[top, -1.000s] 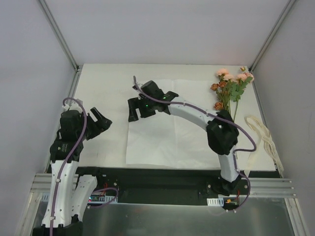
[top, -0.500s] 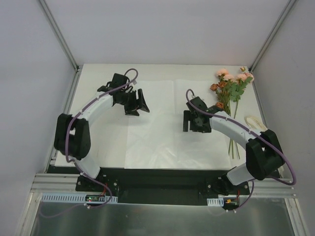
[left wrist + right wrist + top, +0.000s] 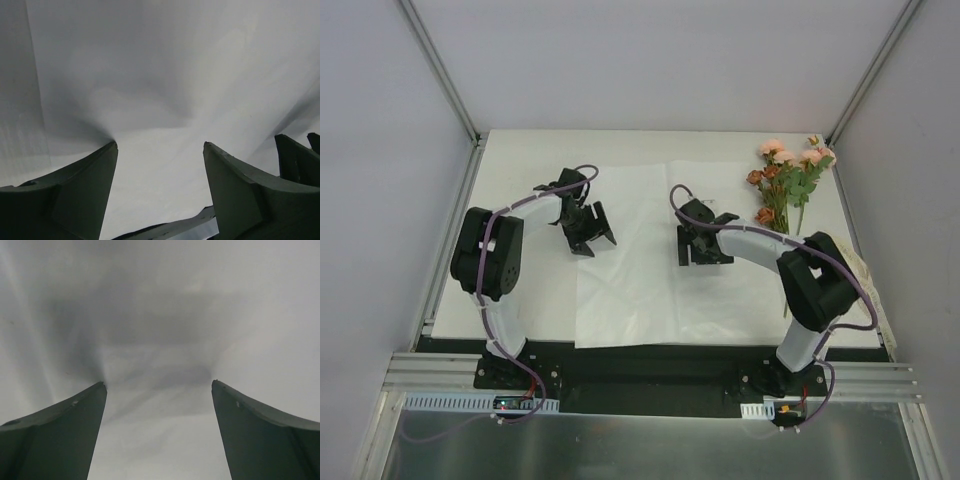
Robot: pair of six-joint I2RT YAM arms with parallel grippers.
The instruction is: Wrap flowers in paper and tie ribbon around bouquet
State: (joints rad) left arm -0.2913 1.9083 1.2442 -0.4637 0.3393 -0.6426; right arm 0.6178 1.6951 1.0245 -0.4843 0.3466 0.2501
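Both claws were spread wide and gripping nothing. The left claw (image 3: 595,240) and right claw (image 3: 701,256) sat low over the big thin white paper sheet (image 3: 630,290) on the white worktop (image 3: 520,170). The pink-and-orange artificial flowers (image 3: 785,185) lay far right, their stems partly blocked by the right arm's elbow.

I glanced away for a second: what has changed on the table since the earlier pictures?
The left gripper swung in from the side, over the left part of the large thin white paper sheet. The right gripper drew back from that side to the sheet's right part. Both stand open, empty. The sheet and the bunch of pink and orange artificial flowers stayed put.
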